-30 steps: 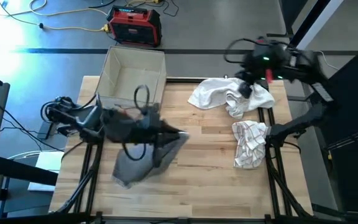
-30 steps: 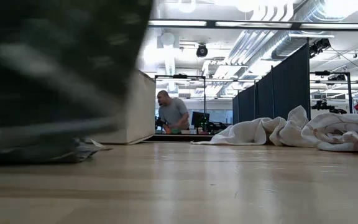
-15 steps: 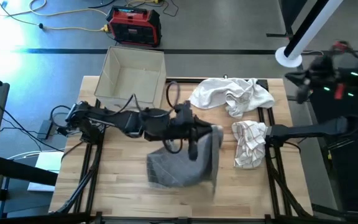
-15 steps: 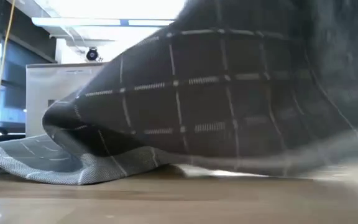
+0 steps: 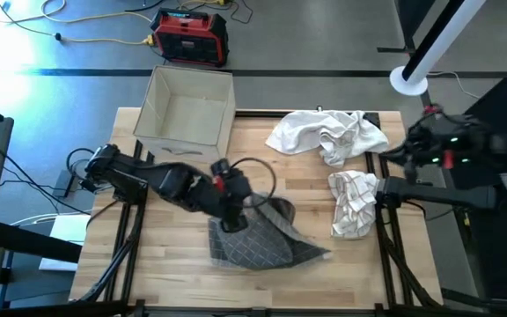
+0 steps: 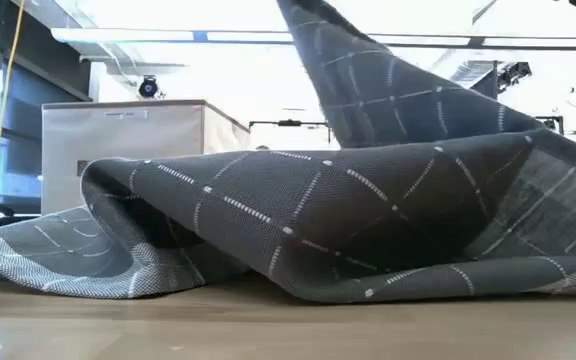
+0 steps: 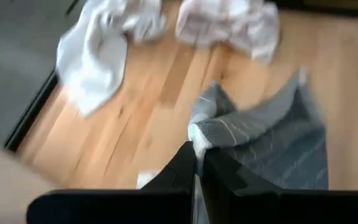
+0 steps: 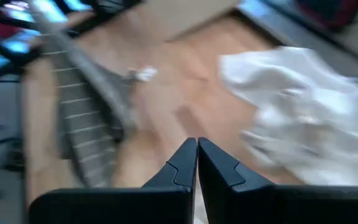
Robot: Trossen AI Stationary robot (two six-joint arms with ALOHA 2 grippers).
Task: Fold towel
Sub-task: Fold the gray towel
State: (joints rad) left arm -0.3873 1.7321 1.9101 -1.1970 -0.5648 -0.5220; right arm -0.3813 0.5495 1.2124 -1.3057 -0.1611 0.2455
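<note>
Laying out the grey checked towel (image 5: 262,239) for folding.
Left end effector (image 7: 197,163) clamped on its edge; right end effector (image 8: 196,163) closed, empty; next, spread flat on worktop (image 5: 183,273).

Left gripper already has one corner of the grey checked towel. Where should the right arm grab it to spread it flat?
Probably the free corner of the grey checked towel that points toward the right arm. It lies flat and alone on the table, clear of the white towels, so come in low from the right edge. The left gripper pinches the raised corner; the right gripper is shut and holds nothing.
</note>
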